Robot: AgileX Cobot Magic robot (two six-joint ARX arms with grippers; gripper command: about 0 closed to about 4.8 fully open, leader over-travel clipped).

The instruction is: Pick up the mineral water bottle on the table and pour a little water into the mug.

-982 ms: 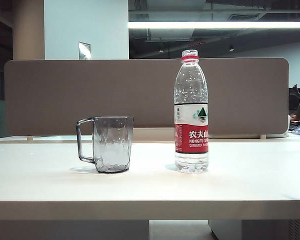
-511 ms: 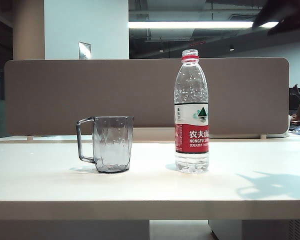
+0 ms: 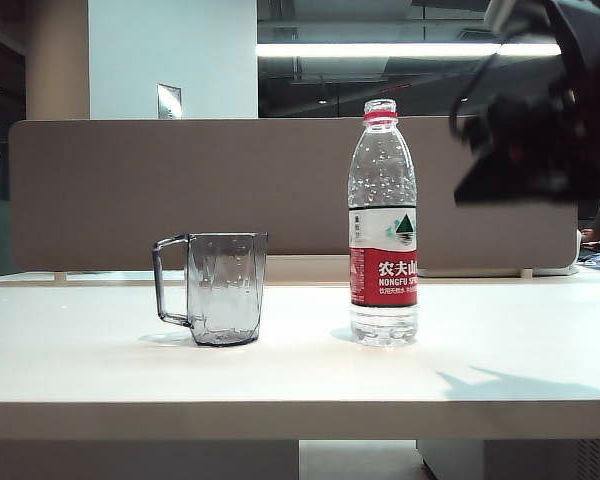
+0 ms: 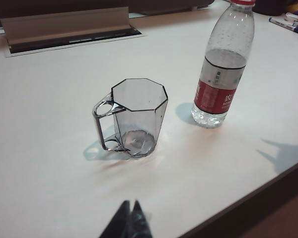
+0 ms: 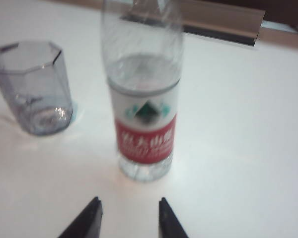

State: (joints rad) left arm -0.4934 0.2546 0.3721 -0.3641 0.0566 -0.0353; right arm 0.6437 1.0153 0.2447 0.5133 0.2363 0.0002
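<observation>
Now swung in low at right: right gripper [image 5: 126,213], jaws apart, nothing held. Left gripper [image 4: 129,218] pinched shut, near edge. Bottle [image 3: 382,225] right of mug [image 3: 215,288]; better to go in level and grab mid-label.

Setting: an open-plan office. Evidence: a wide off-white desk-type table [image 3: 280,370] backed by a brown-grey divider panel [image 3: 130,190]; a linear ceiling light [image 3: 380,49] under exposed ceiling services; marker pens [image 4: 288,24] on the far desk surface.
</observation>
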